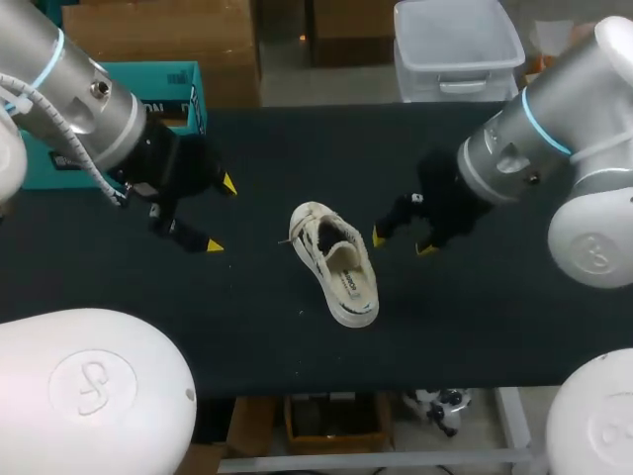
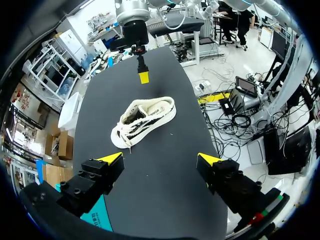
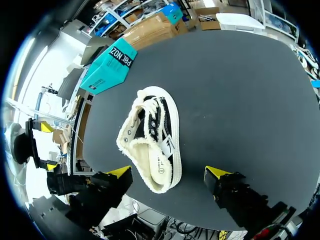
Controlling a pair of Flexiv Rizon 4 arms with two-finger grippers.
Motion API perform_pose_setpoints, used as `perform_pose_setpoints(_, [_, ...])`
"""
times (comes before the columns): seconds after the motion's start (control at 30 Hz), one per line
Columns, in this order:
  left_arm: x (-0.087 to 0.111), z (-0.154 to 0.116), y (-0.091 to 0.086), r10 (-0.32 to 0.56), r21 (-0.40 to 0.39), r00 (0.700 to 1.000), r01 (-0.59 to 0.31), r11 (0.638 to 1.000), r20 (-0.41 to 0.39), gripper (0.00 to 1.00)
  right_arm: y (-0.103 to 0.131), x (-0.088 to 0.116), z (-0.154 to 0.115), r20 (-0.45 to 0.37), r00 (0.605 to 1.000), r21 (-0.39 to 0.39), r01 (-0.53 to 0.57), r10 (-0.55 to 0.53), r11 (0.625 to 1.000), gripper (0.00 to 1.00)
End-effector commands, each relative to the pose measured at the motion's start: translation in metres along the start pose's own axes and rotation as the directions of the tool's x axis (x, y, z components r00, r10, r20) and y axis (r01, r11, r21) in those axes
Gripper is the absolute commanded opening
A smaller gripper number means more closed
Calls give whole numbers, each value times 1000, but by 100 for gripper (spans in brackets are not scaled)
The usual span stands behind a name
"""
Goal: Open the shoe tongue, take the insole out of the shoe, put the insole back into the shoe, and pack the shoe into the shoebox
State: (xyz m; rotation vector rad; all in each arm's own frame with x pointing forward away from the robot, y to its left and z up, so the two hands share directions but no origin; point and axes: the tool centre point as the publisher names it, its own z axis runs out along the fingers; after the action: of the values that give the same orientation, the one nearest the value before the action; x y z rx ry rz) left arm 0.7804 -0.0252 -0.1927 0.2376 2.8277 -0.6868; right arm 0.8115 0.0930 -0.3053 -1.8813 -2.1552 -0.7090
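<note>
Left claw (image 2: 160, 159): fingers spread wide, nothing between them. Blocky black finger bodies, each ending in a wedge-shaped yellow tip. It hangs over the counter (image 1: 495, 317) at the shoe's toe side, apart from it.

Right claw (image 3: 168, 172): also spread wide and gripping nothing, with the same black fingers and yellow wedge tips. It sits just beside the shoe on the opposite flank, near the heel half. No contact is visible in the head view.

Shoe (image 1: 336, 262): low-cut sneaker, upright on its sole in the middle of the counter between the two claws. The upper is off-white canvas with frayed, fuzzy edges and black side panels, over a pale rubber sole rim. Toe points toward the far left, heel toward the robot. Laces (image 2: 120, 140) are loose and trail off the toe end onto the counter.

Insole (image 3: 152, 160): cream, flat and oval, with a small dark print. It lies inside the shoe and shows through the heel opening.

Counter surface: matte black, smooth, cloth-like.

Teal box (image 3: 107, 67): rectangular card, at the far left corner behind the left arm. Probably the shoebox; whether it sits on the counter or just past the edge is unclear.
</note>
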Motion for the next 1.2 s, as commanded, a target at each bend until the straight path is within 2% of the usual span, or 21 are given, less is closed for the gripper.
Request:
perform_pose_setpoints(0.03, [2,17,-13,-193,-133,981,193,972,10,100,15,-17,21,-38,999,31,5,-4,999,100])
perform_pose_setpoints(0.17, [9,29,-18,-353,-229,934,355,906,51,100,24,-27,30,-33,999,4,37,-37,999,100])
perform_pose_setpoints(0.23, [11,32,-18,-387,-250,920,388,887,59,100,27,-31,34,-36,998,-1,44,-44,999,100])
perform_pose_setpoints(0.27, [12,35,-16,-420,-272,903,427,862,86,100,30,-34,36,-35,998,-11,60,-60,998,100])
perform_pose_setpoints(0.47, [17,40,-10,-515,-298,848,528,795,128,100,36,-44,40,-21,993,-35,116,-117,993,100])
perform_pose_setpoints(0.53, [19,41,-10,-523,-309,842,536,786,130,100,37,-46,39,-9,990,-44,141,-142,989,100])
perform_pose_setpoints(0.57, [21,42,-9,-544,-309,829,555,773,128,100,38,-48,37,-5,987,-43,158,-159,986,100])
perform_pose_setpoints(0.67, [23,44,-8,-572,-314,809,583,750,136,100,42,-53,33,-6,976,-35,216,-216,976,100])
perform_pose_setpoints(0.7, [24,45,-7,-585,-322,796,600,732,153,100,44,-57,31,9,974,-19,229,-228,973,100])
perform_pose_setpoints(0.8, [27,47,-9,-605,-324,781,619,715,157,100,49,-63,25,30,959,10,281,-281,960,100])
perform_pose_setpoints(0.97, [35,52,-13,-637,-315,743,667,675,206,100,54,-73,11,35,903,61,427,-429,902,100])
perform_pose_setpoints(1.03, [39,56,-14,-659,-299,721,690,659,215,100,57,-77,7,30,870,101,487,-492,868,100])
perform_pose_setpoints(1.13, [42,65,-16,-685,-289,696,715,636,215,100,63,-81,4,31,836,151,538,-548,829,100])
perform_pose_setpoints(1.2, [44,71,-16,-709,-270,668,742,613,227,100,66,-84,1,38,823,164,554,-567,816,100])
